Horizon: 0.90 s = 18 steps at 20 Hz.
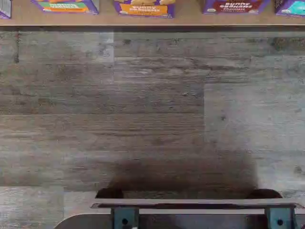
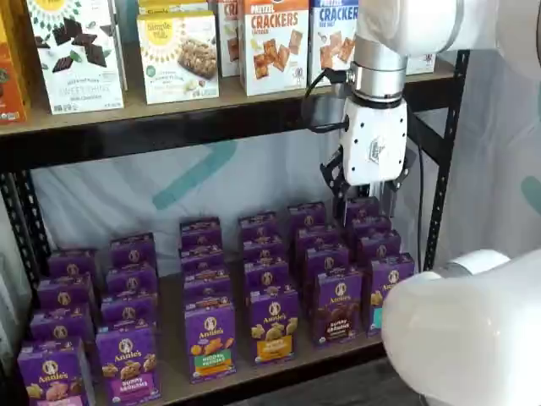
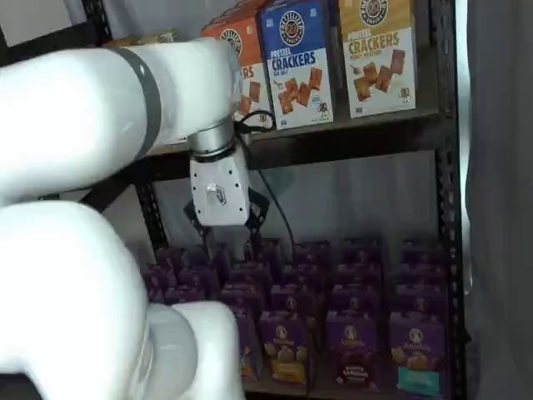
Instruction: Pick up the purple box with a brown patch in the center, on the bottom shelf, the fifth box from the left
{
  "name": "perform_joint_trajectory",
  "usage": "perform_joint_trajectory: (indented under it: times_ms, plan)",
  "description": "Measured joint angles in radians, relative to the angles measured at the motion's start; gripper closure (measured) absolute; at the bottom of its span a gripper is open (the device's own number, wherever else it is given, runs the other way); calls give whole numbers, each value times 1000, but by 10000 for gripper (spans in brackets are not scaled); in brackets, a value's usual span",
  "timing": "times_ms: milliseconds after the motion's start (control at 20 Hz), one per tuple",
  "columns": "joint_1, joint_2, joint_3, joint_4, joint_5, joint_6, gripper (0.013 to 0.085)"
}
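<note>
The black fingers [image 2: 338, 184] stand wide apart, with a plain gap between them and nothing held. In both shelf views they hang from the gripper's [image 2: 365, 200] white body, which sits right of centre in one and left of centre in the other [image 3: 225, 235], out in front of the shelf, higher than the purple cartons and clear of them.

The white arm [image 3: 83, 108] fills the left half of one shelf view and the lower right and top right corners of the other. Behind it is the black rack [image 2: 445, 161]. Its upper board [image 2: 169, 127] carries cracker boxes [image 2: 273, 42] along the top of the frame.

The bottom shelf [image 2: 173, 382] holds rows of small purple cartons. In the wrist view grey plank floor [image 1: 152, 109] takes up most of the picture, with the shelf's tan edge and a few carton fronts beyond it, and the dark mount [image 1: 195, 210] with teal brackets.

The purple box [image 2: 338, 306] stands upright in the front row, lower right of centre, lower than the gripper and behind it. It is in the lower right of the other shelf view [image 3: 354, 350], and its brown front also shows in the wrist view [image 1: 233, 5].
</note>
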Motion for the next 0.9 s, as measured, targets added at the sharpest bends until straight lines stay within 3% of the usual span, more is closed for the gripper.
perform_joint_trajectory:
  times_ms: [50, 150, 200, 350, 700, 900]
  plan:
    - [-5, -4, 3, 10, -5, -8, 130]
    - [-47, -40, 33, 86, -53, -62, 130]
    - [-50, -43, 36, 94, -61, -69, 130]
    - [-47, -34, 29, 89, -63, -67, 130]
    - [-39, 48, 4, 28, -43, -45, 130]
    - [-68, 85, 31, 51, -110, -83, 130]
